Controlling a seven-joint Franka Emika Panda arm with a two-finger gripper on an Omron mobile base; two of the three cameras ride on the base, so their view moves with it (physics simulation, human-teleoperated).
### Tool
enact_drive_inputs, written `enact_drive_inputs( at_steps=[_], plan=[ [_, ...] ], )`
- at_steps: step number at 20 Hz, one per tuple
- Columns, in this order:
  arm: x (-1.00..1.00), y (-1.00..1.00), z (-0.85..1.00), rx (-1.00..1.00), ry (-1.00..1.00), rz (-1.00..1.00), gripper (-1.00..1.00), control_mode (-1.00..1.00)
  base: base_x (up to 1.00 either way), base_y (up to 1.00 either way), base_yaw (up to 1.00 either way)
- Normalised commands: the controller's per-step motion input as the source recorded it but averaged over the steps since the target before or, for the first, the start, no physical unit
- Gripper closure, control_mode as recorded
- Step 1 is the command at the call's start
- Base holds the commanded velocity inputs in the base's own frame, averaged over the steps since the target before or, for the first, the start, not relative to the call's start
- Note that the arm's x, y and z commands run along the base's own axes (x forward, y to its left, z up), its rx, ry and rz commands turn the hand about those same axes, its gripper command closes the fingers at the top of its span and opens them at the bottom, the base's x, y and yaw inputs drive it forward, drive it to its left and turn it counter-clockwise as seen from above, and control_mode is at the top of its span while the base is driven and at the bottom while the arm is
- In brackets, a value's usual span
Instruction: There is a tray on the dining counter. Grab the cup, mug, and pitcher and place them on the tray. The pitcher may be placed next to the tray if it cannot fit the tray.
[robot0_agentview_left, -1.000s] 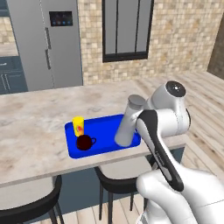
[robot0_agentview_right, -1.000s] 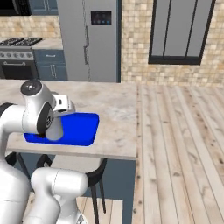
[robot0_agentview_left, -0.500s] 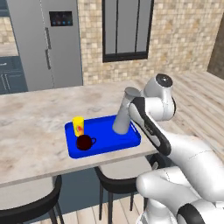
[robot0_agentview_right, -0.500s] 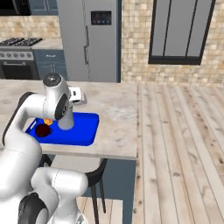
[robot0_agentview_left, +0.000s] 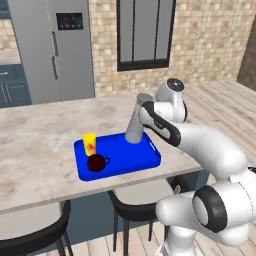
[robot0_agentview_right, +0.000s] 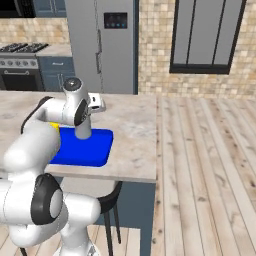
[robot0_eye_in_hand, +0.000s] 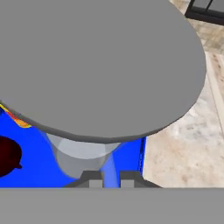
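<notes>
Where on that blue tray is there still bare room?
The tray is bare along its front right, between the mug and the right rim. Its left end is crowded by cup and mug; the pitcher fills the back.

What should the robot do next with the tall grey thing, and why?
Probably lower it a little and let go. The gripper is shut on the pitcher, which stands nearly upright over the back of the tray, apart from the cup and mug already there.
</notes>
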Motion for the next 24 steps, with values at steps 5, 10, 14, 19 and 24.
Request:
enact_drive_inputs(
  at_steps=[5,10,14,19,24],
  plan=[
    [0.69,0.0,-0.3,0.0,0.06,0.0,1.0,-1.0,0.0,0.0,0.0],
    [0.45,0.06,-0.46,-0.01,0.1,0.0,1.0,-1.0,0.0,0.0,0.0],
    [0.17,0.14,-0.33,-0.01,0.12,0.0,1.0,-1.0,0.0,0.0,0.0],
    [0.11,0.14,-0.25,-0.05,0.07,0.0,1.0,-1.0,0.0,0.0,0.0],
    [0.06,0.08,-0.23,-0.06,0.03,0.0,1.0,-1.0,0.0,0.0,0.0]
  ],
)
